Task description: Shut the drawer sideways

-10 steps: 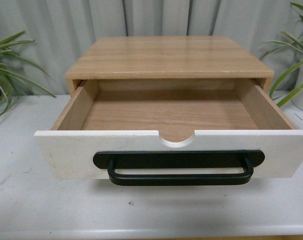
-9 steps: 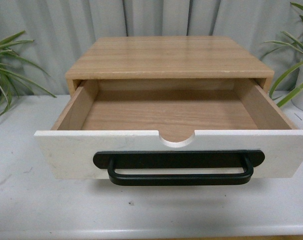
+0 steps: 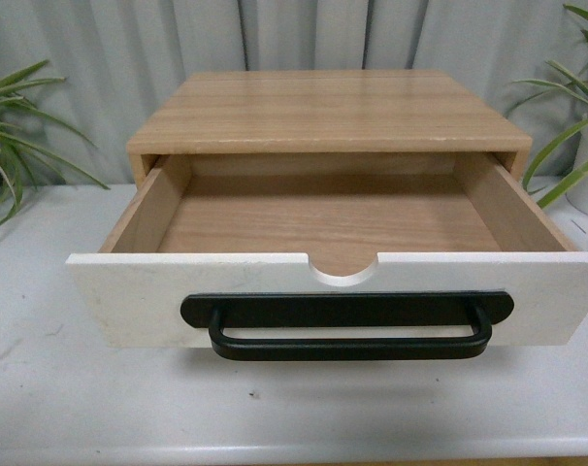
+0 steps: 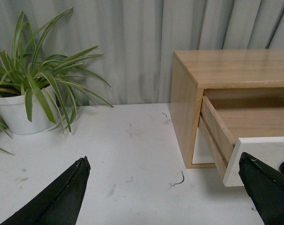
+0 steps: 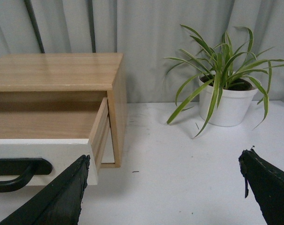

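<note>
The drawer (image 3: 129, 291) sat pulled well out of its wooden cabinet (image 3: 323, 112) in the middle of the desk (image 3: 61, 388). Its white front and black handle (image 3: 347, 330) faced the robot. The left fingers (image 4: 62, 197) were spread wide, gripping nothing, low over the desk near the drawer's left corner. The right fingers (image 5: 57, 197) gaped just as wide near the right corner, holding nothing.

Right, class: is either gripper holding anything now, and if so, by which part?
Nothing is held. The left gripper and the right gripper are both open and empty; the drawer is untouched, handle included.
</note>
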Tool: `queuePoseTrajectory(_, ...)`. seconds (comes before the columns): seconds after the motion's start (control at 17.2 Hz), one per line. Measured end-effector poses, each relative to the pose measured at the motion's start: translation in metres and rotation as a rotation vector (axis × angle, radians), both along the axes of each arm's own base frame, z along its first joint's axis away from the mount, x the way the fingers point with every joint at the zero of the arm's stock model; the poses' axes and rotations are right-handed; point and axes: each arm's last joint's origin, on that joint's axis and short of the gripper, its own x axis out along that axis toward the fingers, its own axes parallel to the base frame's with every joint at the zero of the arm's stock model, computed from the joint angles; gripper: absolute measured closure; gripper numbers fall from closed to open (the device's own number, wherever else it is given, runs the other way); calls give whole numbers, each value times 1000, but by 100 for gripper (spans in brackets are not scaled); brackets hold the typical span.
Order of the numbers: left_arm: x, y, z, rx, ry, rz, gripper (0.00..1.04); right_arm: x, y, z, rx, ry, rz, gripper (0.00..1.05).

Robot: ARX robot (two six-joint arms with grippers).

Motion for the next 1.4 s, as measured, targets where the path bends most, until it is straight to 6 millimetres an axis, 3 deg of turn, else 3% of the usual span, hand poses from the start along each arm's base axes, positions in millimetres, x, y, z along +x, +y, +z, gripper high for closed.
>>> queuePoseTrajectory(0.47,0,0,0,0,0,0,7,0,0,0,0,0,0,6)
queuePoseTrajectory(0.52,0,0,-2,-27,54,25,7,0,0,-1,11,9,-5,6)
queuePoseTrajectory(0.58,0,-2,0,-112,256,131,7,3,1,-2,161,124,-115,6)
queuePoseTrajectory(0.64,4,-3,10,-242,337,236,7,13,-2,8,339,122,-210,6)
queuePoseTrajectory(0.7,10,-2,28,-376,248,281,7,23,-7,29,520,34,-253,6)
queuePoseTrajectory(0.81,32,-9,78,-378,115,199,7,52,-3,70,584,-65,-158,6)
queuePoseTrajectory(0.93,66,-26,98,-80,143,107,7,91,16,97,362,-46,-28,6)
queuePoseTrajectory(1.22,81,-35,106,147,137,63,7,107,32,103,129,-12,63,6)
queuePoseTrajectory(1.28,84,-40,111,264,121,32,7,112,38,105,20,-27,86,6)
queuePoseTrajectory(1.4,77,-61,117,666,122,-167,7,118,58,99,-431,-19,183,6)
